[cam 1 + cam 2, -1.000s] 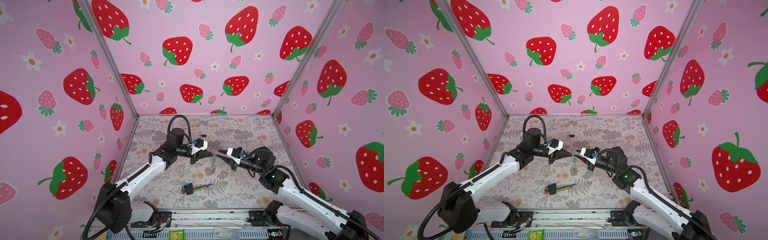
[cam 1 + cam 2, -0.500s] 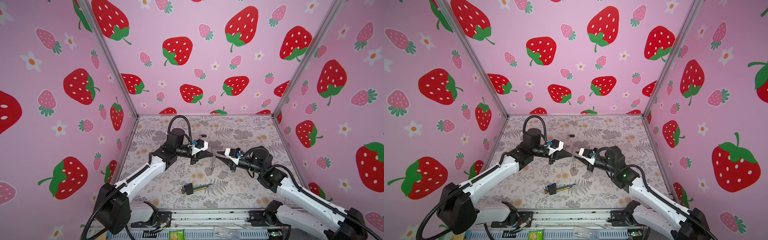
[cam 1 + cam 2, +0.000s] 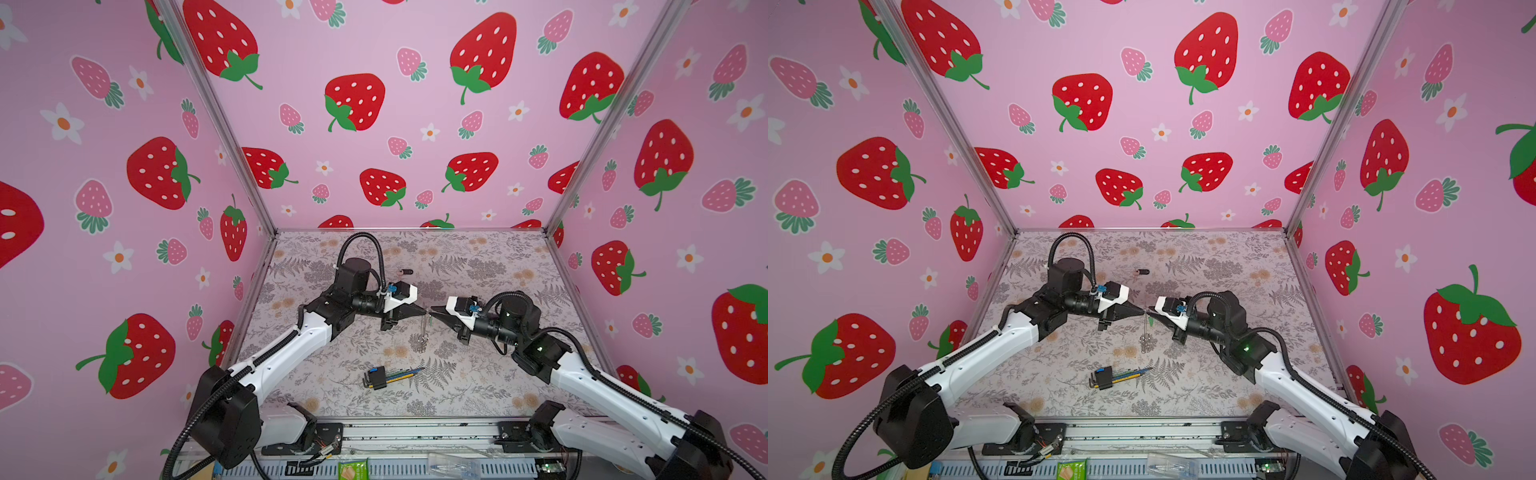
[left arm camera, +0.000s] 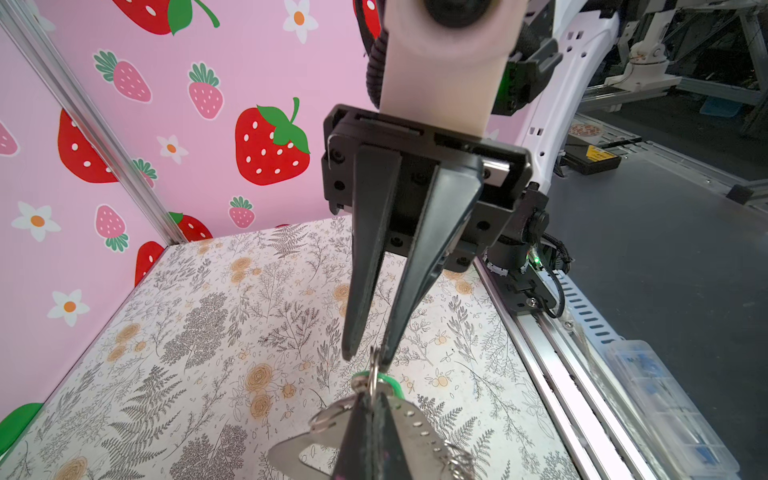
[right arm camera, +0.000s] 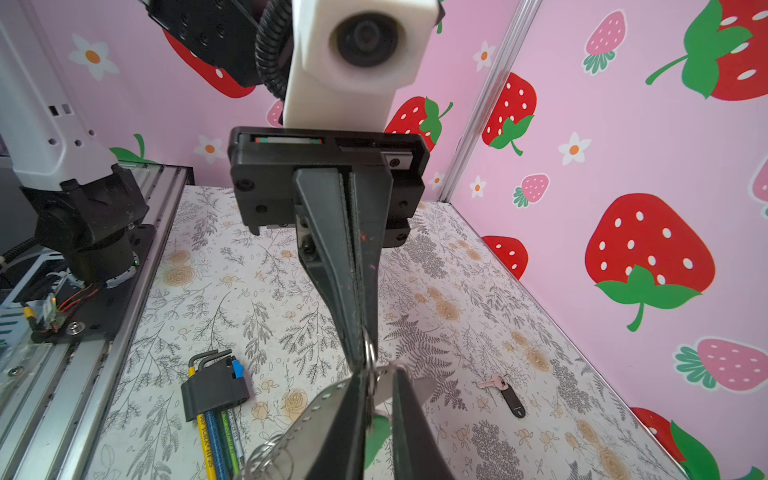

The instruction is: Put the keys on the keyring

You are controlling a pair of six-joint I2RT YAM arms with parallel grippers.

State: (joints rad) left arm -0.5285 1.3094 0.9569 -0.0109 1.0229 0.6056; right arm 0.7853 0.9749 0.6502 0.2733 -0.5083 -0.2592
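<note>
Tip to tip above the tabletop [image 3: 478, 374], the left end effector [image 5: 361, 353] is pressed shut on the hanging keyring [image 3: 422, 341] while the right end effector [image 4: 368, 357], barely parted, straddles the green-tagged key [image 4: 392, 384], grip unclear; the black-tagged key [image 5: 503, 392] lies behind, nearer the left arm.

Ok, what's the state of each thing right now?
left gripper: shut on the keyring.
right gripper: nearly closed at its ring; grip unclear.
keyring: hanging below the gripper tips.
green-tag key: raised, at the gripper tips.
black-tag key: loose on the table.
hex wrenches: lying on the table.
</note>
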